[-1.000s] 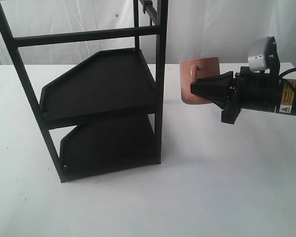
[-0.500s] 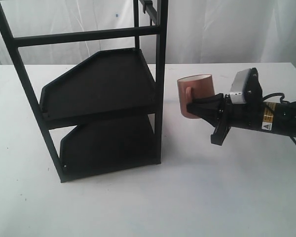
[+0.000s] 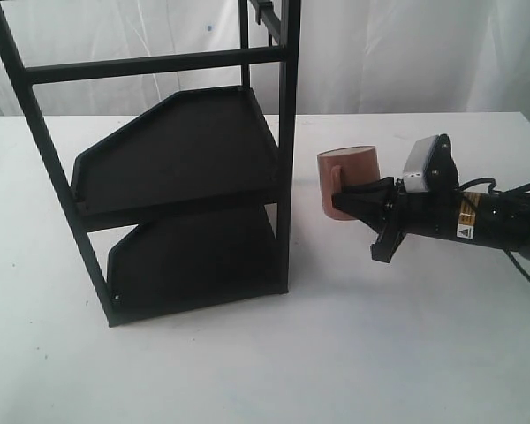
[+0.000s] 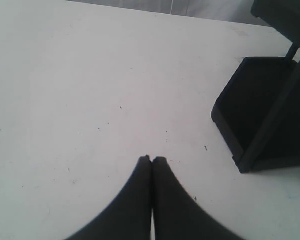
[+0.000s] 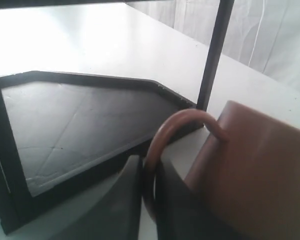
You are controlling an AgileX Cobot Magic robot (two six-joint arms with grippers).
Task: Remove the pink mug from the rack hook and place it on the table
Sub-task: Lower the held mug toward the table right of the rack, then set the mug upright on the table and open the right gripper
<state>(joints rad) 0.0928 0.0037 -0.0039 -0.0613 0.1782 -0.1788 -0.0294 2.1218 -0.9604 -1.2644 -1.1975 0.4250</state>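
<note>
The pink mug (image 3: 353, 173) stands upright just right of the black rack (image 3: 181, 168), low over or on the white table (image 3: 336, 353); contact with the table is not clear. My right gripper (image 3: 342, 199) is shut on its loop handle (image 5: 162, 142), one finger on each side of the loop. The mug's body (image 5: 260, 170) fills the near side of the right wrist view. A rack hook (image 3: 263, 12) sticks out at the rack's top, bare. My left gripper (image 4: 151, 160) is shut with nothing in it, above bare table (image 4: 80, 100).
The rack has two angular black tray shelves, an upper shelf (image 3: 172, 155) and a lower shelf (image 3: 194, 261); its right post (image 3: 287, 150) stands close to the mug. A shelf corner (image 4: 260, 115) shows in the left wrist view. Pale curtains hang behind.
My right gripper has carried the mug downward and turned it from tilted to upright, ending slightly lower beside the rack's right post. The left gripper's earlier state is not shown.
</note>
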